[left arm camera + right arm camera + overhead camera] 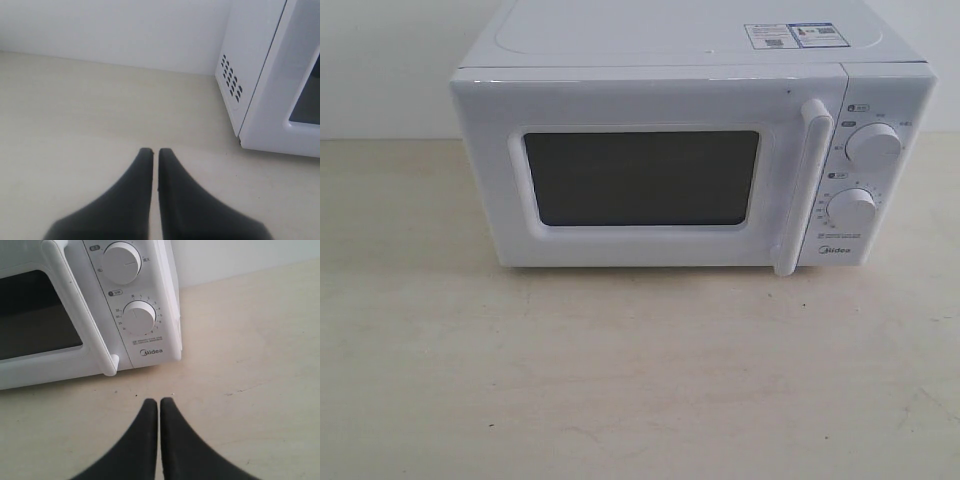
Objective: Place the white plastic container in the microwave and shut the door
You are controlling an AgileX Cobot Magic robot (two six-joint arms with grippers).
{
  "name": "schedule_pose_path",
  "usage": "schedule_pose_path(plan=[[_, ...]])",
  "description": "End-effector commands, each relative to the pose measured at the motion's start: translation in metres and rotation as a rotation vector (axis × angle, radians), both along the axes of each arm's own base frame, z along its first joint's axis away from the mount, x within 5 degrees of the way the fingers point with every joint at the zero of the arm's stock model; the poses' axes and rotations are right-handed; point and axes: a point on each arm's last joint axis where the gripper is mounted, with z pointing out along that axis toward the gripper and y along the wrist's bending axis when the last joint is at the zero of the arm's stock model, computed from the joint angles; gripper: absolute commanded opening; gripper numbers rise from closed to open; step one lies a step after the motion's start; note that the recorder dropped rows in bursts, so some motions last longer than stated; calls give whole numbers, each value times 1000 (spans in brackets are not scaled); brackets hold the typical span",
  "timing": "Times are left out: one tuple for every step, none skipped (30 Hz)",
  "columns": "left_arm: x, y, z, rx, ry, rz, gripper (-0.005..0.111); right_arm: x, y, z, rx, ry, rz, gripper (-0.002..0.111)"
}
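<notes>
The white Midea microwave (pixel 690 150) stands at the back of the table with its door (pixel 645 175) closed; the dark window and vertical bar handle (pixel 802 185) face me. The white plastic container shows in no view. My left gripper (pixel 155 151) is shut and empty, hovering over bare table to the left of the microwave's vented side (pixel 231 77). My right gripper (pixel 159 401) is shut and empty too, well back from the microwave's knob panel (pixel 138 317) and the lower end of the door handle (pixel 111 365). Neither arm appears in the exterior view.
The cream table (pixel 620 370) spreads in front of the microwave. A white wall (pixel 380 60) rises behind it. A sticker (pixel 790 36) lies on the microwave's top, and two round knobs (pixel 872 145) sit on its right panel.
</notes>
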Motion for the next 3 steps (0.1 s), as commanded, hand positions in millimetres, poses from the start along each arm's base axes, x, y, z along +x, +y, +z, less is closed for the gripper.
schedule_pose_path(plan=[[0, 0, 0, -1, -7, 5, 4, 0, 0, 1, -3, -9, 5, 0], [0, 0, 0, -1, -7, 5, 4, 0, 0, 1, -3, -9, 5, 0], [0, 0, 0, -1, -7, 5, 4, 0, 0, 1, -3, -9, 5, 0]])
